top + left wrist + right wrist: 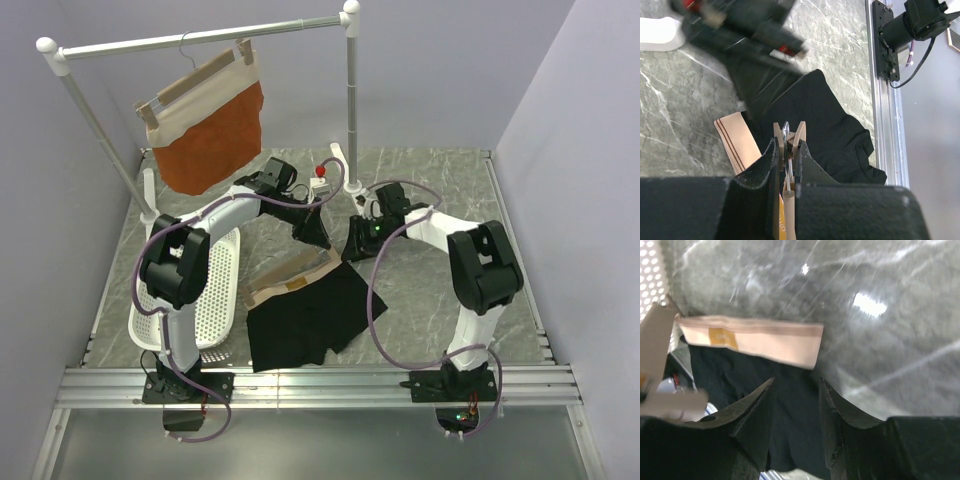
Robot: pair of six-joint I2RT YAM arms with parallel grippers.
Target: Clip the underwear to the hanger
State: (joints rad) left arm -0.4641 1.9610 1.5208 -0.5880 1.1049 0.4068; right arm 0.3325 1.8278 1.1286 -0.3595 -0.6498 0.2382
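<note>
Wooden hanger [788, 205] clip sits squeezed in my left pincer [786, 152], so I'd have my right pincer [796, 385], spread open, pinch the underwear [755, 340] waistband edge flat.

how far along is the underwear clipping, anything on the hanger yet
About halfway. Done: the left fingers are shut on one wooden clip of the hanger. In hand: the right fingers, open, hover over the tan waistband of the underwear. Left: the underwear lies flat on the table, one clip already biting the waistband's left end, so one clip remains.
</note>
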